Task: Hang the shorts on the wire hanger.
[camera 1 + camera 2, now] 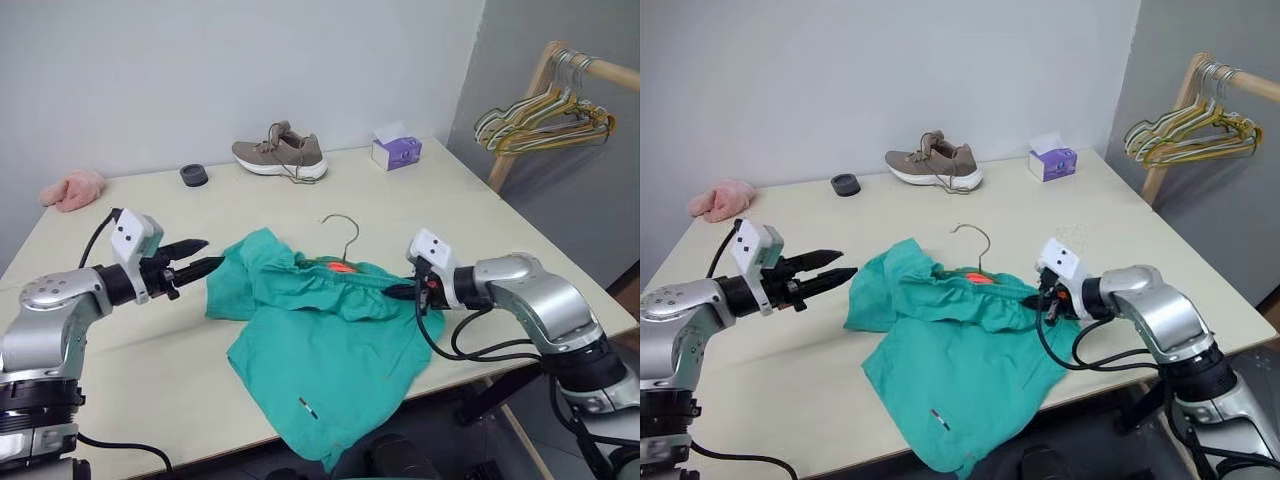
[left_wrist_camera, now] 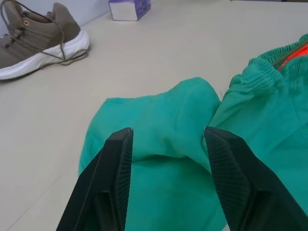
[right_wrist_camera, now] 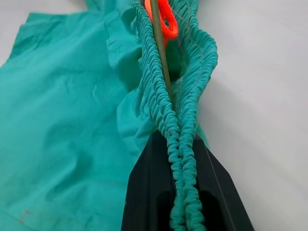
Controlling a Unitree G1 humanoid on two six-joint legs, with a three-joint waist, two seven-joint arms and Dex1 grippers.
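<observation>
Shorts [image 1: 320, 350] of teal-green fabric lie on the beige table [image 1: 480, 200], near its front edge, with one leg hanging a little over that edge. The wire hanger [image 1: 345, 237] is already partly inside them: its curved hook sticks out of the gathered waistband toward the back of the table, and the right wrist view shows a thin wire bar running along inside the open waistband, beside the orange drawstring [image 3: 165, 19].

So I judge the task to be somewhere in the middle. The hanger is inserted, but the shorts are bunched and flat on the table, not hanging. How much of the hanger is under the cloth I cannot tell, because the fabric hides it. What is left, I think, is to spread the waistband over the hanger's shoulders and to lift all by the hook.

The right gripper [image 1: 408, 291] is closed tight on the elastic waistband at the shorts' right end; the two folded layers of elastic run between its fingers. The left gripper [image 1: 208, 258] stands half open and holds nothing, just beside the folded left corner of the shorts.

The cloth looks soft and wrinkled, with a tiny white mark near the lower hem.
</observation>
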